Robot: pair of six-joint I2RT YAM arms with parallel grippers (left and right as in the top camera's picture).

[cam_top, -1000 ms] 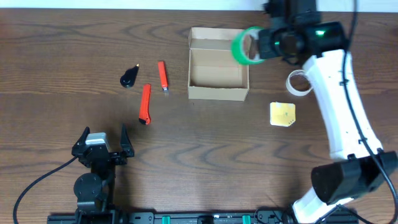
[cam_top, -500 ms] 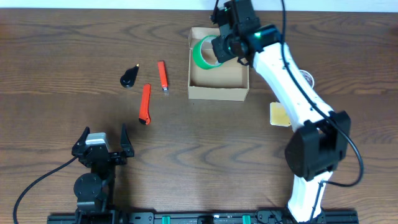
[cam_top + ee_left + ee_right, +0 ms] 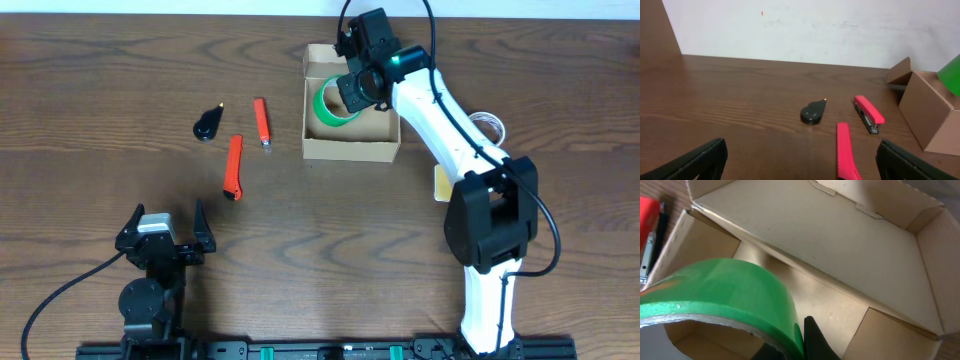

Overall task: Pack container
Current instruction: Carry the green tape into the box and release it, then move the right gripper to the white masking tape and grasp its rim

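The container [image 3: 350, 150] is an open tan cardboard box at the back centre, its flap lid folded back. My right gripper [image 3: 347, 92] hangs over its left half, shut on a green tape roll [image 3: 328, 104] that is held up at the box opening. In the right wrist view the green tape roll [image 3: 715, 295] is pinched at its wall by my gripper [image 3: 800, 347] above the container floor [image 3: 830, 300]. My left gripper [image 3: 165, 226] stands open near the front left, holding nothing. Its own view shows the container [image 3: 932, 117] at far right, with the green tape roll [image 3: 952, 75] above it.
Left of the box lie a red stapler [image 3: 262, 122], a red utility knife [image 3: 233, 167] and a small black teardrop-shaped item [image 3: 207, 124]. Right of the box, partly behind the right arm, are a clear tape roll [image 3: 490, 125] and a yellow square item [image 3: 440, 186].
My right arm has swung left from beside the box's right side, carrying the green tape roll over the box and lowering it into the opening. The left arm has not moved.
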